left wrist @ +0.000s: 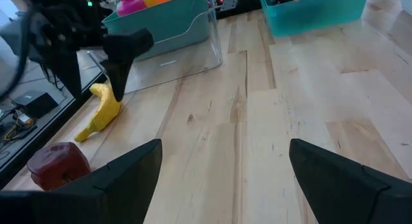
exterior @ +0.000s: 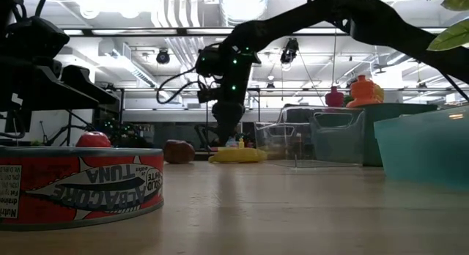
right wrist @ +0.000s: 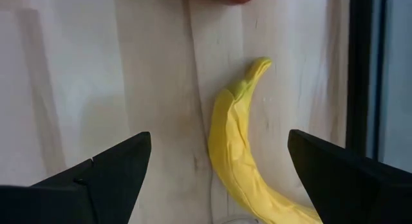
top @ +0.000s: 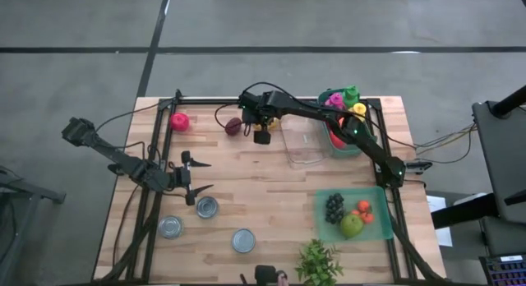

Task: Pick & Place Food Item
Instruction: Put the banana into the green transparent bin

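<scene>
Right gripper (right wrist: 219, 169) spread wide, poised above banana (right wrist: 241, 159).

Light is even and fairly bright over the table (top: 271, 212), coming from rows of ceiling lamps (exterior: 183, 9) that blow out to white glare at the top of the low view. Shadows on the wood are faint and soft. In the low view the tuna can (exterior: 80, 185) at lower left is slightly soft, as is the leaf (exterior: 451, 35) at upper right. The banana (right wrist: 241, 156) shows sharp, with only a thin shadow beside it.
</scene>
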Controlling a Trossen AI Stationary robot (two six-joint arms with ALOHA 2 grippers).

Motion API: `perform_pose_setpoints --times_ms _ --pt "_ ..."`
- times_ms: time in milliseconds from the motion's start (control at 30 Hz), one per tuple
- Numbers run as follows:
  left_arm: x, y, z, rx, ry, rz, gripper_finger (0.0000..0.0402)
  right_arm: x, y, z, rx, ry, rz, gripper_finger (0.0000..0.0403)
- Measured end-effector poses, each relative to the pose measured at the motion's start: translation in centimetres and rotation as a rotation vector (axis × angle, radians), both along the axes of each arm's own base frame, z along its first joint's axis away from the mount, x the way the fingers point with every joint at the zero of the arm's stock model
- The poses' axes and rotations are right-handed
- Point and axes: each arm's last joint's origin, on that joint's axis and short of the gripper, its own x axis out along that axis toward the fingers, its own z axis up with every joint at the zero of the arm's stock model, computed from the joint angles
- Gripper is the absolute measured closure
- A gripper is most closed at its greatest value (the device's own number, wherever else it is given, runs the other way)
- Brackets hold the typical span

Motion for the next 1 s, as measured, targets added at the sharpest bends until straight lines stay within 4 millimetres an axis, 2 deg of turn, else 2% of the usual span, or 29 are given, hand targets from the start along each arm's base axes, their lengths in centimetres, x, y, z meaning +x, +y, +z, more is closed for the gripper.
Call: perform_pose_setpoints --times_ms 467,733,1000 --pt "0.0 0.0 0.0 0.0 0.0 0.0 0.0058 -0.6 -1.5 -1.1 0.006 0.019 -0.036 0.0039" --pt "0.0 0.0 0.0 0.0 0.0 0.0 0.0058 -1.3 -2.0 -2.8 0.072 0.049 -0.039 0.0039" --pt "0.0 0.0 0.0 0.0 0.0 0.0 0.0058 -1.3 -2.1 -3.9 0.059 0.038 -0.03 0.0039"
